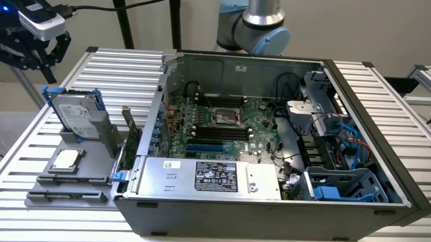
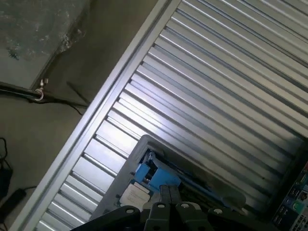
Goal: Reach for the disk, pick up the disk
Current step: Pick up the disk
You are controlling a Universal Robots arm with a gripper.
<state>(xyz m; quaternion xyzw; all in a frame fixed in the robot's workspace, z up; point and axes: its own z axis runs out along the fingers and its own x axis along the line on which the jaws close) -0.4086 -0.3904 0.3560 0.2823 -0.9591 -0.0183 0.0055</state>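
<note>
Closed, empty jaws are hovering above the upright disk (image 1: 72, 115) in its grey holder (image 1: 101, 132), reaching apparently under way; grasping would require opening and descending.

Exterior view: high, near, angled down over open computer case (image 1: 269, 131) on ribbed table (image 1: 118, 65). Wrist view: above table edge, facing down. Shared: disk (image 1: 74, 113), table slats.

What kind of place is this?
Probably a robotics lab bench for computer assembly: an opened desktop computer on a slatted aluminium table, a robot arm behind it, and the disk upright in a grey holder.
</note>
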